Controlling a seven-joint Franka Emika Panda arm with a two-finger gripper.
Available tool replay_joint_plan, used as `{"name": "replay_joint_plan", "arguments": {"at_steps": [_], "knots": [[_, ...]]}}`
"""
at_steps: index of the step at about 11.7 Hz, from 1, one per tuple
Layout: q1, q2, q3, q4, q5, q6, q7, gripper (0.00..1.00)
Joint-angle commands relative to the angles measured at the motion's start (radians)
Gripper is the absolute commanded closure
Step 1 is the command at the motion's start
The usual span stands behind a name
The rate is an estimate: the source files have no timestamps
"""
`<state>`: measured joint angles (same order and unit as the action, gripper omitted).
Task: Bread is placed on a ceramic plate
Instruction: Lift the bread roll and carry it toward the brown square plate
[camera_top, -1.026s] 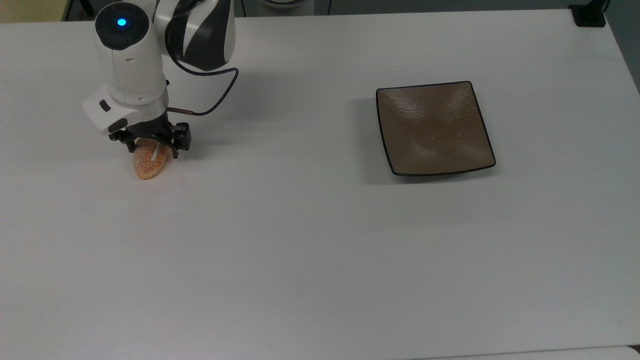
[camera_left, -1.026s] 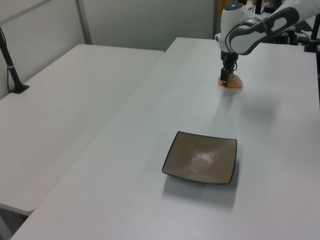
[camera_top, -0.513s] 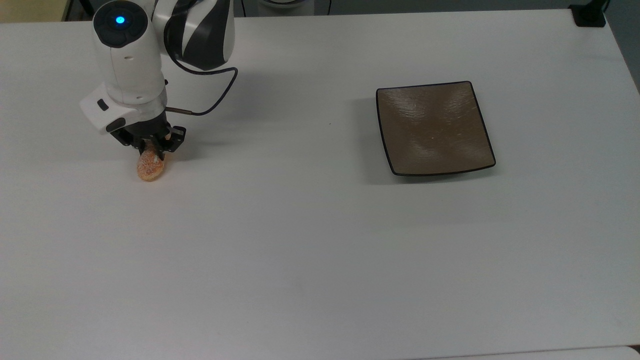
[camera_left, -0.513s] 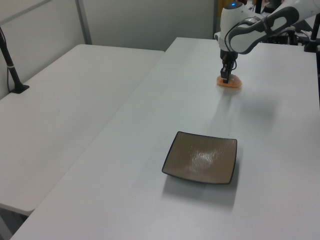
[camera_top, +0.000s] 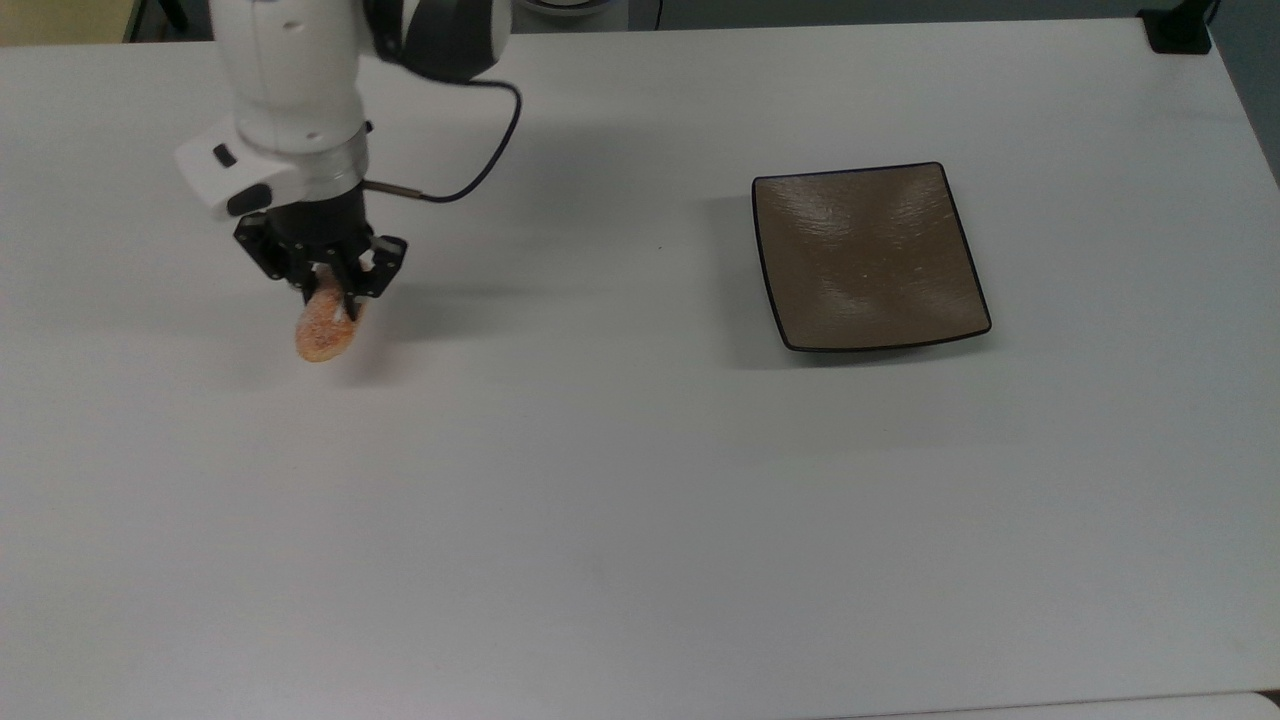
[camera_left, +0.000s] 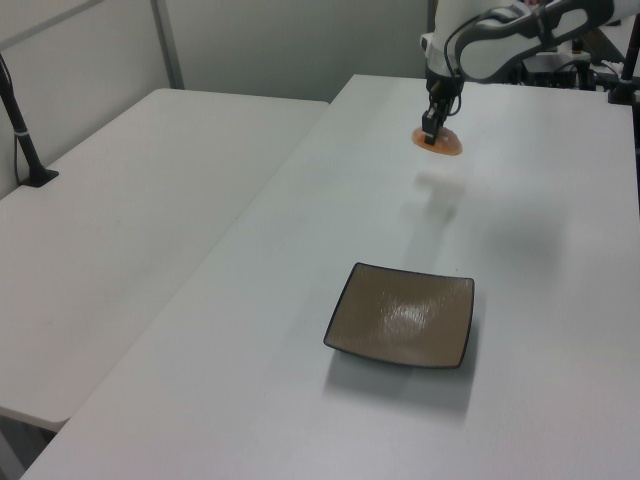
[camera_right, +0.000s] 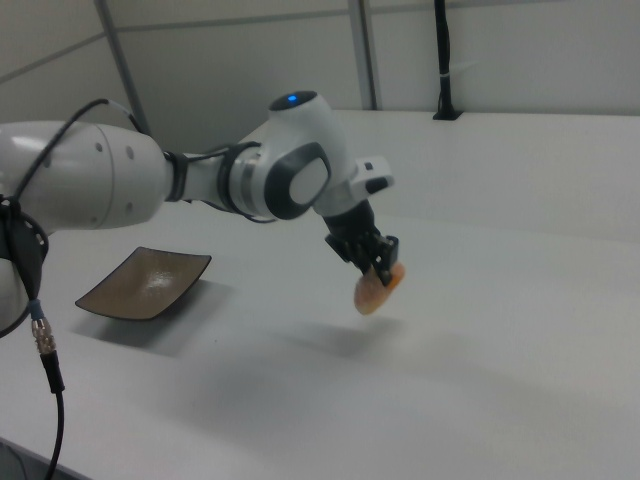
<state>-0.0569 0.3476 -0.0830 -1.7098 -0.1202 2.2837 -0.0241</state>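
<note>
Bread: the orange-tan speckled roll (camera_top: 326, 326) hangs from the gripper, pinched at its upper end, with most of its body sticking out below and in front of the fingertips. In the right view the bread (camera_right: 378, 288) is plainly off the table, its shadow lying on the surface beneath it. In the left view the bread (camera_left: 438, 143) floats above a faint shadow.

Gripper: the black two-finger gripper (camera_top: 330, 290) is clamped on the roll's top end, one finger on each side, pointing down at the table. In the right view the gripper (camera_right: 377, 266) tilts a little, and the roll slants down from it toward the right view's left.

Arm: the white Panda arm (camera_top: 290, 90) comes in from the top view's upper left, with a dark cable looping off its wrist. In the right view the arm (camera_right: 200, 180) reaches across from the right view's left edge.

Ceramic plate: the square brown plate (camera_top: 866, 255) with its thin black rim sits flat on the table, well apart from the roll, toward the top view's right. Nothing lies on it. In the left view the ceramic plate (camera_left: 403, 315) is nearer the camera than the gripper.

Table: the white table (camera_top: 640, 520) carries the plate.
</note>
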Motion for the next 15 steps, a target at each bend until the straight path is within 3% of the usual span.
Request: {"name": "replay_joint_plan", "arguments": {"at_steps": [1, 8, 11, 15], "knots": [[0.006, -0.085, 0.09, -0.031, 0.005, -0.068, 0.12, 0.65], [0.136, -0.099, 0.287, -0.03, -0.01, -0.13, 0.416, 0.65], [0.158, -0.084, 0.388, -0.031, -0.013, -0.13, 0.504, 0.65], [0.238, -0.049, 0.422, -0.031, -0.018, -0.127, 0.555, 0.64]]}}
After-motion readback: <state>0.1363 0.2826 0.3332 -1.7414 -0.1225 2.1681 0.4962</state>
